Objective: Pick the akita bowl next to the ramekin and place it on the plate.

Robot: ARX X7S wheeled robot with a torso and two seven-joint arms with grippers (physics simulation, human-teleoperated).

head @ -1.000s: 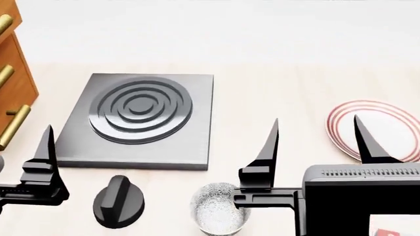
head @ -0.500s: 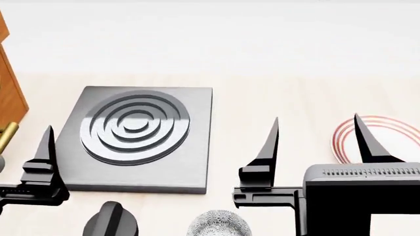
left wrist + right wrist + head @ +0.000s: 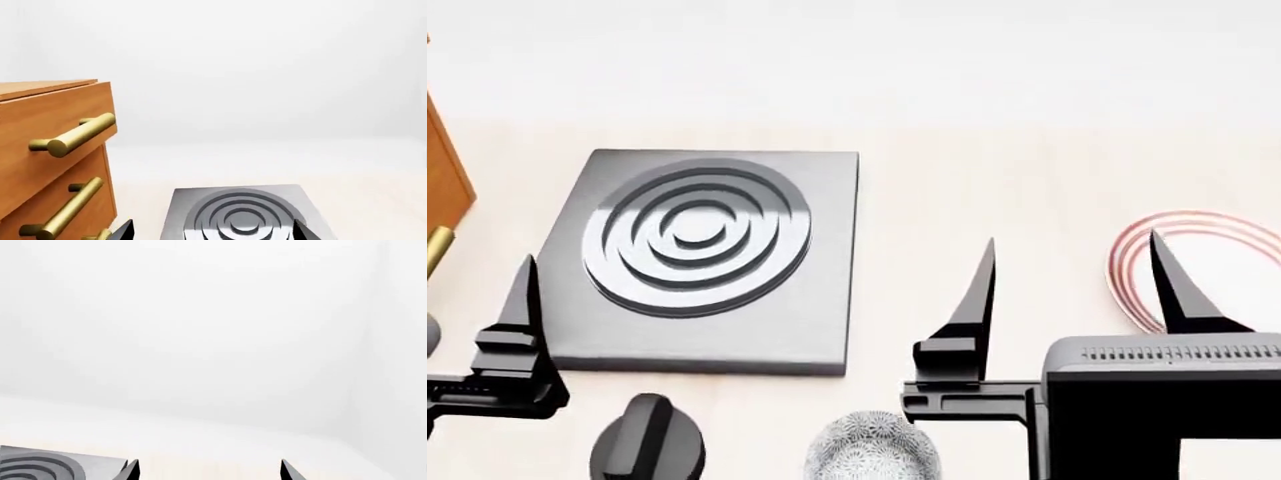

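Note:
An akita bowl [image 3: 872,452], grey-white speckled, sits at the bottom edge of the head view, cut off by the frame, just below and left of my right gripper's inner finger [image 3: 972,312]. The plate [image 3: 1214,245] with red rim stripes lies at the right edge, partly behind the outer finger. The right gripper [image 3: 1074,290] is open with nothing between its fingers. My left gripper [image 3: 213,235] is open too, over the near edge of the stove plate. No ramekin shows in any view.
A grey square stove plate [image 3: 707,255] with raised rings lies left of centre, and a black knob [image 3: 647,450] is in front of it. A wooden drawer unit [image 3: 47,145] with brass handles stands at the far left. A white wall is behind the light countertop.
The head view has shifted: the bowl and knob slid down the picture, and the drawer unit and plate moved toward the edges. Both grippers keep their place and stay open.

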